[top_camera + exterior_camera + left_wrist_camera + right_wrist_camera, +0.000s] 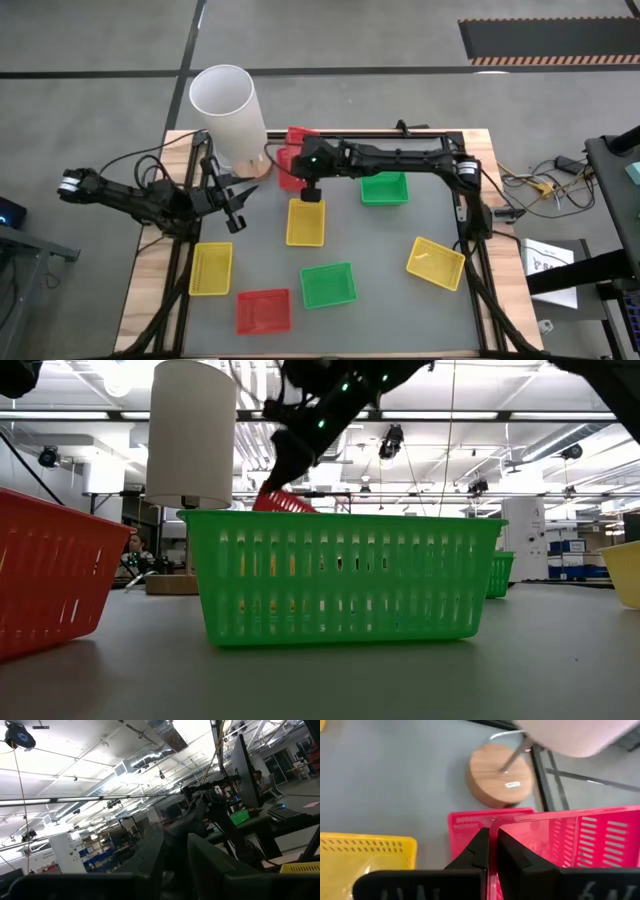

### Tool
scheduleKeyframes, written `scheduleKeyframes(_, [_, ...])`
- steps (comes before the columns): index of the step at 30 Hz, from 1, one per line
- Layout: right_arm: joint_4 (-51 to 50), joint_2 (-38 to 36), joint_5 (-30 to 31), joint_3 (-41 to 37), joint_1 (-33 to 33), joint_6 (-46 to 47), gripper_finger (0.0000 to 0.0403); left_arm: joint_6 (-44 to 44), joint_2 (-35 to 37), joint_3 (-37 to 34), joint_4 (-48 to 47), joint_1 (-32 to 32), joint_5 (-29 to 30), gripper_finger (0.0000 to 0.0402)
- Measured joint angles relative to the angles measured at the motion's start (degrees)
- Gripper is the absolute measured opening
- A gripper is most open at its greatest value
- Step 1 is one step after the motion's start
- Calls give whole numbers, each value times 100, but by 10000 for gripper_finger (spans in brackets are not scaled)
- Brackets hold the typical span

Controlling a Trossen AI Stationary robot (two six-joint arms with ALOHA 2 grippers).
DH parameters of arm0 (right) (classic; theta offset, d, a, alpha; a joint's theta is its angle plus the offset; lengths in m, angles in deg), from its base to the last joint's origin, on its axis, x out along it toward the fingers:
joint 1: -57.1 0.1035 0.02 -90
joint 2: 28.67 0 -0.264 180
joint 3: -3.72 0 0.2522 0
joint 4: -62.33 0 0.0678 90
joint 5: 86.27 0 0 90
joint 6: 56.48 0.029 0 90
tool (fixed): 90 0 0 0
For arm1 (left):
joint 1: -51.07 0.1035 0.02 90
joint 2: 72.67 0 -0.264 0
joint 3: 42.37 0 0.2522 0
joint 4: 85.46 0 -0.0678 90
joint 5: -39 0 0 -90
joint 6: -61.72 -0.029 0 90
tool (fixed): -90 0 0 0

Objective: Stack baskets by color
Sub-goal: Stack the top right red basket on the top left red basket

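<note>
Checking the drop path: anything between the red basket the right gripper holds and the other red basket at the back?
Nothing visible. The right gripper is shut on the red basket's rim, and the other red basket sits just below it. The white cylinder's wooden base stands beside it, not in the way.

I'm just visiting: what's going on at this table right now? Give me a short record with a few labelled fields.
right gripper: shut on the rim of a red basket, lifted over another red basket by the white cylinder
left gripper: waits at the table's left edge, holds nothing
third red basket: front of table
yellow baskets: three, apart
green baskets: two seen
</note>
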Motion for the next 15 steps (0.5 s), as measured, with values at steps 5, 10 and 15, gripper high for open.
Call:
scheduleKeyframes(5, [339, 400, 30, 5, -2, -63, 11, -2, -11, 0, -4, 0, 0, 70])
scheduleKeyframes(10, [435, 662, 55, 10, -28, -108, 11, -2, -11, 0, -4, 0, 2, 70])
scheduleKeyframes(15, [416, 770, 49, 10, -29, -77, 33, -4, -11, 0, -2, 1, 2, 70])
